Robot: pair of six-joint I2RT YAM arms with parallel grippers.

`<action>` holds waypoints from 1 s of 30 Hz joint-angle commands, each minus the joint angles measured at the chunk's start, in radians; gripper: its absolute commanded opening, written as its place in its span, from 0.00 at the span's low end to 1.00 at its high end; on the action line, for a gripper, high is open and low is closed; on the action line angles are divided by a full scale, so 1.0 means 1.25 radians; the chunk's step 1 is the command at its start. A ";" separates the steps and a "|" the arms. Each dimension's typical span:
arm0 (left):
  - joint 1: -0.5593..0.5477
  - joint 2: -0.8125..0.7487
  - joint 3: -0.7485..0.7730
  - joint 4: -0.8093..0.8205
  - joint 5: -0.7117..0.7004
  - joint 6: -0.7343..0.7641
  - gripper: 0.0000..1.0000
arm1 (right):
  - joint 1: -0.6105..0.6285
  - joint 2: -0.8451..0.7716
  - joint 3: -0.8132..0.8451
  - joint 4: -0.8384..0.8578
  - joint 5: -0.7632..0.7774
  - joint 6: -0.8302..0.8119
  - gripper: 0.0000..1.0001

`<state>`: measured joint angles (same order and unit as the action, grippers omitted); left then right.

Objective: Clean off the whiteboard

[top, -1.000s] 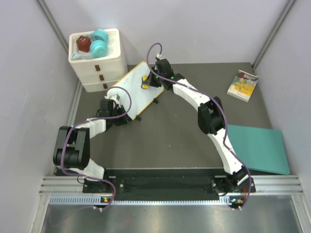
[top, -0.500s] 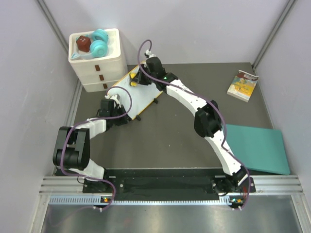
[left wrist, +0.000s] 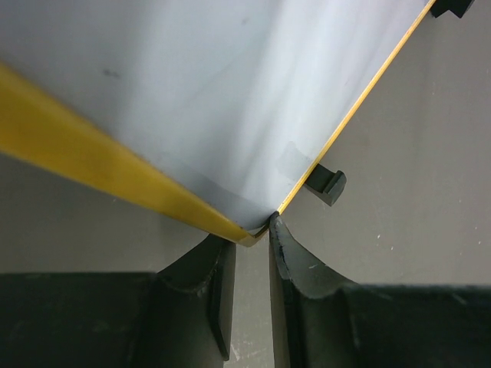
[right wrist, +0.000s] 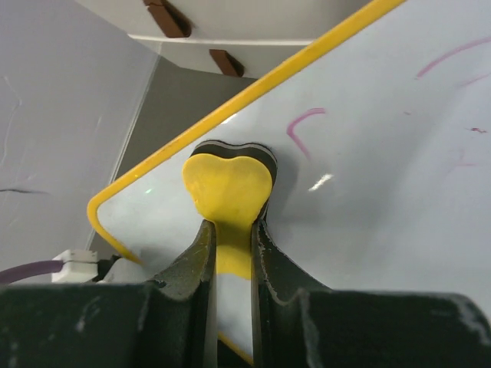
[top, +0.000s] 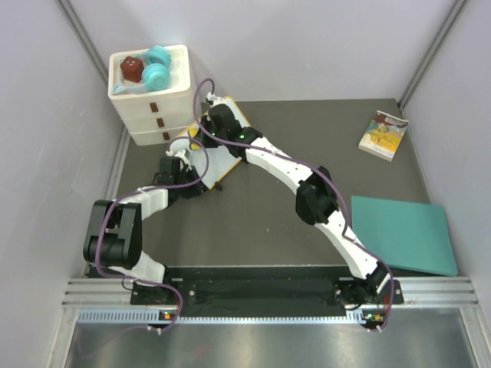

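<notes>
Top external: whiteboard (top: 222, 159) lengthwise near-left to far-right

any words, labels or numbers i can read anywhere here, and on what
Nothing can be read in any view.
book: the colourful cover is too small and blurred to read.
whiteboard: only purple scribbles, no letters or numbers.

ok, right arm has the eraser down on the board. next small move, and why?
Probably slide the eraser sideways, away from the frame corner and across the purple strokes beside it. The right gripper is shut on it and presses it onto the whiteboard, and those strokes are unerased. The left gripper pinches a corner of the board, so it should hold steady.
</notes>
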<state>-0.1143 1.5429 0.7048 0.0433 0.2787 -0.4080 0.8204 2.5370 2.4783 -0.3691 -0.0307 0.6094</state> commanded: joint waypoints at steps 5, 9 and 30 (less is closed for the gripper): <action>-0.010 -0.018 -0.018 -0.054 -0.056 0.053 0.06 | -0.007 0.036 0.046 0.012 0.115 -0.016 0.00; -0.012 -0.022 -0.020 -0.054 -0.061 0.054 0.06 | -0.019 0.032 0.045 0.038 0.131 0.012 0.00; -0.023 -0.026 -0.021 -0.054 -0.070 0.056 0.06 | -0.129 0.035 0.015 0.058 0.043 0.111 0.00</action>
<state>-0.1326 1.5288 0.6994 0.0334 0.2600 -0.4084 0.6147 2.5759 2.4886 -0.3439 0.0418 0.7639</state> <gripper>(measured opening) 0.248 0.131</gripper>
